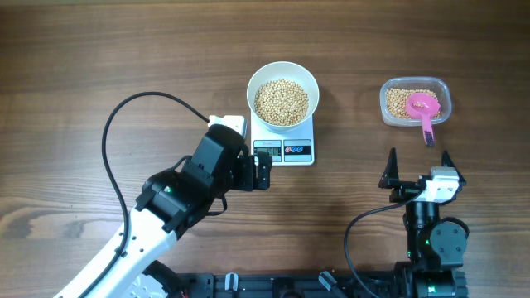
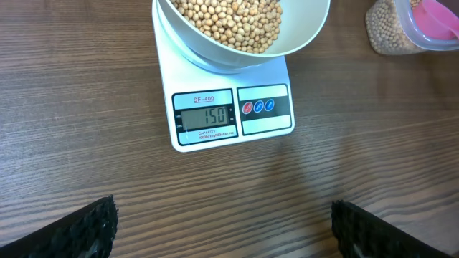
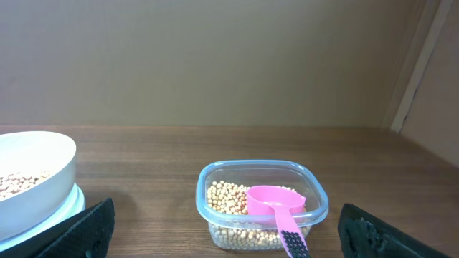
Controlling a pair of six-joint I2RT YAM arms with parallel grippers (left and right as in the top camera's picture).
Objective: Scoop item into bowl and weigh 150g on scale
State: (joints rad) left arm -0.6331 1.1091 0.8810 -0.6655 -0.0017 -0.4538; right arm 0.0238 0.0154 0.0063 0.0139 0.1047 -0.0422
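The left fingers (image 1: pixel 262 172) hang spread wide and empty over the brown wooden surface (image 1: pixel 83 66), just short of the small white square digital scale (image 2: pixel 215 136). Its grey display (image 2: pixel 208 115) reads 150. On the scale sits the round deep white bowl (image 1: pixel 252 89), holding a heap of small round tan beans (image 1: pixel 281 101). Well to the right, a clear plastic tub (image 1: pixel 386 103) holds more beans and a pink plastic scoop (image 1: pixel 423 106). The right fingers (image 1: pixel 419 160) stand wide and empty near the tub.
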